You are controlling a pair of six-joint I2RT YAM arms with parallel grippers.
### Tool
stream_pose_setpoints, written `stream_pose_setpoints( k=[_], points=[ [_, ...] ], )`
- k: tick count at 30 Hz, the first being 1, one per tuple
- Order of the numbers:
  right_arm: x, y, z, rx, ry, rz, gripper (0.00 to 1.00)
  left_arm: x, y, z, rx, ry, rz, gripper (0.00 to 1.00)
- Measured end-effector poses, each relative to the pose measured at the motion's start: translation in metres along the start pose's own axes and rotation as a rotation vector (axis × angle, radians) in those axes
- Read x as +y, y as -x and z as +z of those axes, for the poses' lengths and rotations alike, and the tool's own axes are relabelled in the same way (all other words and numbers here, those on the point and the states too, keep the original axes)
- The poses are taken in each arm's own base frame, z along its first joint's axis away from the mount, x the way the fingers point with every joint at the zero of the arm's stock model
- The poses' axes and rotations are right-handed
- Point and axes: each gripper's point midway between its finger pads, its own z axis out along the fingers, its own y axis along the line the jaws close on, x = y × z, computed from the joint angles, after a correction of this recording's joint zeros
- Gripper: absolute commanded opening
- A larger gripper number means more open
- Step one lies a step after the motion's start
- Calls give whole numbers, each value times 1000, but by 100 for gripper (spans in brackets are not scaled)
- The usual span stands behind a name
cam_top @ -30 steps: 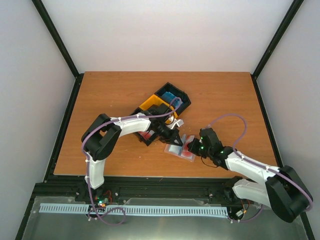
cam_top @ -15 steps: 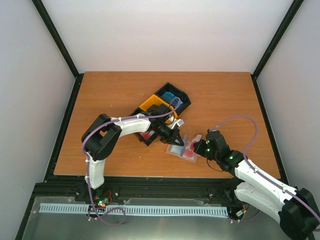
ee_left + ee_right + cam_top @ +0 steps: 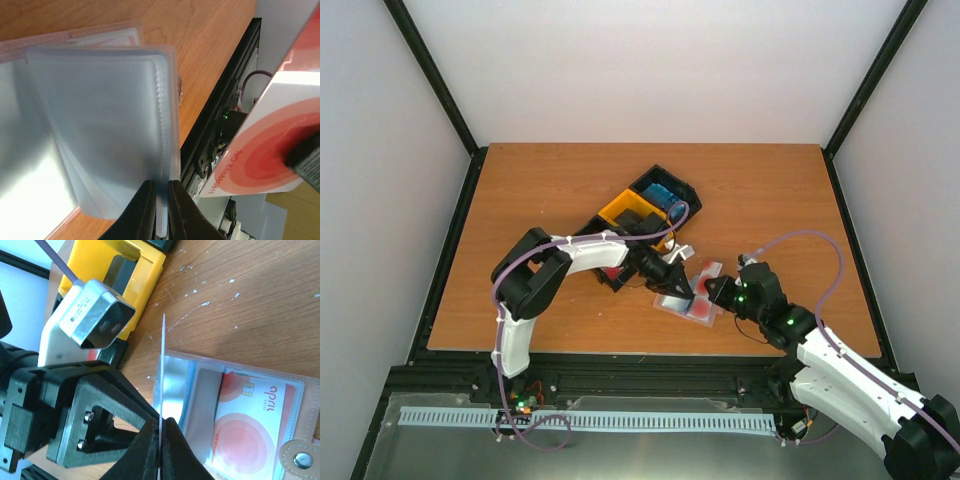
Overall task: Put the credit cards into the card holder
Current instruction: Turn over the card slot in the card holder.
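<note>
- The card, red and white, stands on edge above the open holder, its printed face turned to the left gripper.
- From the right wrist it shows only as a thin upright line. Its long axis seems to run out from the fingertips toward the bins, though the edge-on view leaves that unsure.
- The right gripper is fully closed on the card's near end.
- The holder lies flat and open on the table, close to the near edge and between the two grippers. Its stud tab sits at the right gripper's side.
- A clear leaf is lifted upright off the holder. The left gripper's jaws stand nearly together with the leaf's edge between them.
- The card stands just beside this raised leaf and apart from it.
- The left gripper's black body and its silver camera box crowd the far side of the leaf.
- A second card, also red and white, lies face up in a holder pocket.
- The yellow bin and a black bin lie in a slanted row just beyond the holder. The black bin holds something blue.
</note>
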Motion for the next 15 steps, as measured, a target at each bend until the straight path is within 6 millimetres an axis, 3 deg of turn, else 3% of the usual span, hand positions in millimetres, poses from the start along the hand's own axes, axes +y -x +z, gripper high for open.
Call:
stream_pose_setpoints(
  k=[8, 15],
  points=[
    [-13, 2, 5, -7, -76, 16, 3, 1, -7, 9, 29, 14, 6, 7],
    [-20, 4, 1, -19, -119, 19, 3, 17, -5, 8, 5, 106, -14, 5]
  ],
)
